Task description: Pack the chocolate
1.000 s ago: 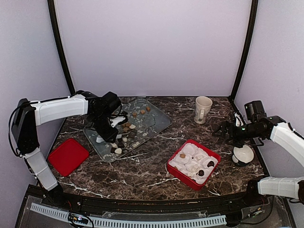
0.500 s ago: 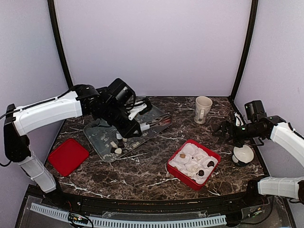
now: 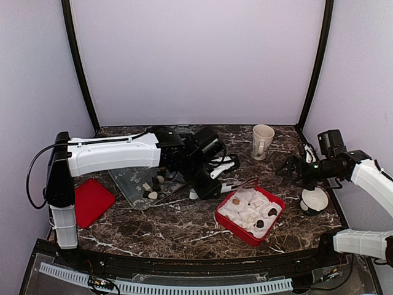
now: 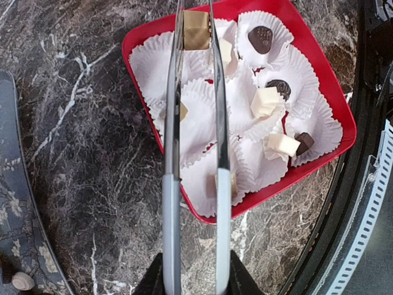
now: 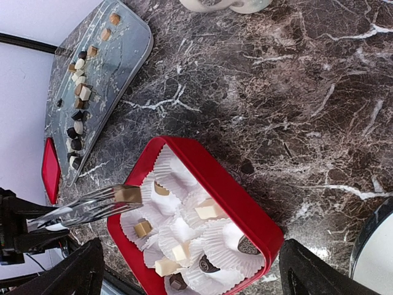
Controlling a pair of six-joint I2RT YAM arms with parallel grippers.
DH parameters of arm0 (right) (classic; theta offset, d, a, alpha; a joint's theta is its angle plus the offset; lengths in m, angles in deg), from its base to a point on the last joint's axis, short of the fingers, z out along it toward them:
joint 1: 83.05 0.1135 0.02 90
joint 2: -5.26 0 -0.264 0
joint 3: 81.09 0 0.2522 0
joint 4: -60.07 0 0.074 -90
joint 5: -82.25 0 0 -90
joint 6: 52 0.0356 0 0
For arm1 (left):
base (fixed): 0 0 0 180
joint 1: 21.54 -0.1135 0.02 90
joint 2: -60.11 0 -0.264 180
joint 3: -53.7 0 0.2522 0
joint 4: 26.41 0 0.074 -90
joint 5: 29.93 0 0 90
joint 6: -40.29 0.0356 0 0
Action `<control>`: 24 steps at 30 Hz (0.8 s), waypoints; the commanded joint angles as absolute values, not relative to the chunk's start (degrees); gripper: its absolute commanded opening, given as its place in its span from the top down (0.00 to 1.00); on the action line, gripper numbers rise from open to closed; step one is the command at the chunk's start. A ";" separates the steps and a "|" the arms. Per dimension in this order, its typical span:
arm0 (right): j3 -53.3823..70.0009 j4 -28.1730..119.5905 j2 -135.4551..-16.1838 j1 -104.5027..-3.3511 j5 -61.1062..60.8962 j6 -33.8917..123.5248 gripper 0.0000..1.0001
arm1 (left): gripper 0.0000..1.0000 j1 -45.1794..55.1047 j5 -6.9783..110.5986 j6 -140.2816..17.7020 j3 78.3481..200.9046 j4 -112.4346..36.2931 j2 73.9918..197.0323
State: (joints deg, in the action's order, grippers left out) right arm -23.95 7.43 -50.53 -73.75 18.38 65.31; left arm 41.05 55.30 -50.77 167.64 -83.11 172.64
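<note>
1. Since the earlier frame the left arm has swung from over the tray (image 3: 129,181) across to the red box (image 3: 228,222). The right arm has not shifted.
2. The left gripper (image 4: 191,279) is clamped on the handle end of the tongs (image 4: 172,184), pressing the two blades nearly parallel. The right gripper (image 3: 287,167) stands wide open and holds nothing; it is well apart from the box, near a white bowl (image 3: 315,200).
3. A tan piece (image 4: 196,29) of chocolate is pinched between the tong tips, far ahead of the left jaws and over the far side of the box. Other pieces already sit in the paper cups (image 4: 196,123), below and to the right of the blades. The rest lie on the tray, behind the jaws.
4. The tan piece is a small block, slightly longer than it is wide. Its long axis appears to run in line with the blades, pointing straight away from the jaws. Its flat sides bear against the tips.
5. The step in hand is judged to be placing this piece.
   - Bring the tips over a cup that holds nothing.
   - Lower them until the block is just inside the paper wall, keeping the squeeze steady.
   - Let the blades spread only a little, so the block drops flat rather than tipping.
   - Lift straight back along the tongs' own line, so the tips do not drag on the thin paper or disturb neighbouring pieces.
</note>
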 commanded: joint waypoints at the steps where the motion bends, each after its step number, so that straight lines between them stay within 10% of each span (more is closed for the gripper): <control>1: -23.60 7.91 -49.35 -74.26 18.34 65.79 0.00 | 0.89 41.39 56.55 -51.18 170.78 -84.62 173.22; 24: -24.39 7.26 -48.17 -74.26 17.85 66.04 0.00 | 0.69 41.39 56.24 -51.41 171.60 -85.30 176.61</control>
